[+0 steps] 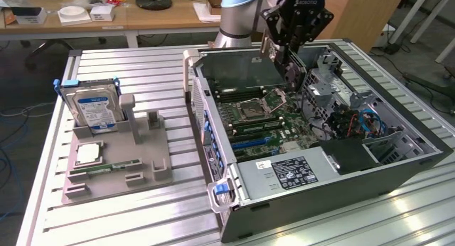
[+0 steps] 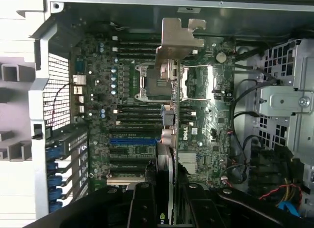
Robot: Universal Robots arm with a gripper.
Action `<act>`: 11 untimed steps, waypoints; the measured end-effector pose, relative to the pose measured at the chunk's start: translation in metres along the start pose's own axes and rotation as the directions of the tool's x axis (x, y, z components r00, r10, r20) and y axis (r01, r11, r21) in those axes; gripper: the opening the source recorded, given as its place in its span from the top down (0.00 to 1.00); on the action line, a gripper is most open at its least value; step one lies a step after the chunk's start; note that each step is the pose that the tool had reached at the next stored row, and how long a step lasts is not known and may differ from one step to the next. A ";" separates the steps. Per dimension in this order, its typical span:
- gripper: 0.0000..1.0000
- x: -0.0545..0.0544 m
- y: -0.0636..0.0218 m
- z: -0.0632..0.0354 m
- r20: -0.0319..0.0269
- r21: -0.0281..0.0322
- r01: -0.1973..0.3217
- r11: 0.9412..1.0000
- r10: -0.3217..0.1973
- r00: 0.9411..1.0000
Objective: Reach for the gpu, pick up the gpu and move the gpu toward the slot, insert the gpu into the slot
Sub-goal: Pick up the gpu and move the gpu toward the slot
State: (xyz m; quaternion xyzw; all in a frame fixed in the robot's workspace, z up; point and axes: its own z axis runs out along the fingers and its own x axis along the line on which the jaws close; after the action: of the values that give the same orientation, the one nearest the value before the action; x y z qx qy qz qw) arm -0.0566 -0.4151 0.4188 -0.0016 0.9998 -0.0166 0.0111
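- Computer case [image 1: 398,161] lies open on the counter [image 1: 142,219], motherboard [image 1: 284,118] inside.
- The gpu [image 2: 176,39] (on edge in the gripper [image 2: 164,208]) hangs above the motherboard, clear of the slot [image 1: 249,142].
- Hard drive [image 1: 96,107] stands in a holder [image 1: 135,145], exterior view's left of the case.

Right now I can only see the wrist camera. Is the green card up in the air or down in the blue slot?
Observer: Up in the air, I think. In the exterior view the gripper holds the gpu above the open case, not in the slot.
Operator: What's outside the computer?
Observer: A grey holder sits beside the case, on the exterior view's left.
Operator: Is anything in it?
Observer: A blue-labelled hard drive stands upright in it.
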 end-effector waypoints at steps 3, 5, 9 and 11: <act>0.74 -0.007 0.0000 0.0010 0.000 0.000 0.000 1.000 0.000 1.000; 0.74 -0.013 0.0000 0.0020 0.000 0.000 0.000 1.000 0.000 1.000; 0.74 -0.028 0.0000 0.0040 0.000 -0.001 0.000 1.000 0.000 1.000; 0.74 -0.034 0.0000 0.0049 0.000 -0.001 0.000 1.000 0.000 1.000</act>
State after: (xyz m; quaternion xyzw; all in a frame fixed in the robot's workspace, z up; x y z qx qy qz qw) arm -0.0220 -0.4151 0.4147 -0.0017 0.9998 -0.0161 0.0112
